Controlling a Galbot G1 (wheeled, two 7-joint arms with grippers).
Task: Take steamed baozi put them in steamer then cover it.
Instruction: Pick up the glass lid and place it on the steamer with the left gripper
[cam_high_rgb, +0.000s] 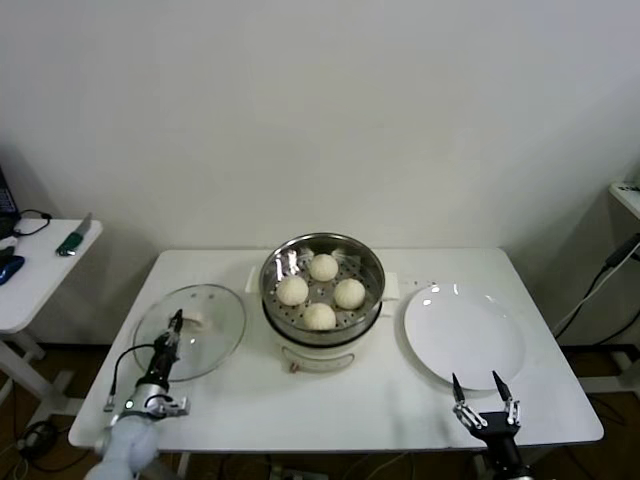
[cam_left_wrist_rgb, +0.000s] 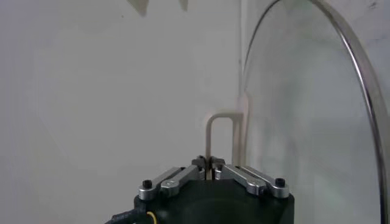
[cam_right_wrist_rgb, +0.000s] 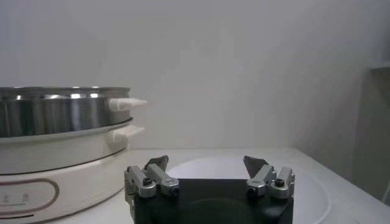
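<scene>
The steamer (cam_high_rgb: 366, 268), a shiny steel basket on a white pot base (cam_high_rgb: 320, 355), stands mid-table with several cream-white baozi (cam_high_rgb: 323, 267) in it. The clear glass cover (cam_high_rgb: 215, 335) is at the table's left, beside the steamer. My left gripper (cam_high_rgb: 175, 322) is shut on the cover's cream-white handle (cam_left_wrist_rgb: 210, 131). In the left wrist view the left gripper (cam_left_wrist_rgb: 209, 161) pinches one leg of the handle, and the cover's metal rim (cam_left_wrist_rgb: 365, 79) curves past. My right gripper (cam_high_rgb: 484, 385) is open and empty near the table's front right edge. The right wrist view shows it (cam_right_wrist_rgb: 207, 163) apart from the steamer (cam_right_wrist_rgb: 55, 109).
An empty flat white plate (cam_high_rgb: 465, 333) lies right of the steamer, just behind my right gripper; it also shows in the right wrist view (cam_right_wrist_rgb: 317, 189). A small white side table (cam_high_rgb: 40, 270) with tools stands at the far left. Cables hang at the far right (cam_high_rgb: 600, 290).
</scene>
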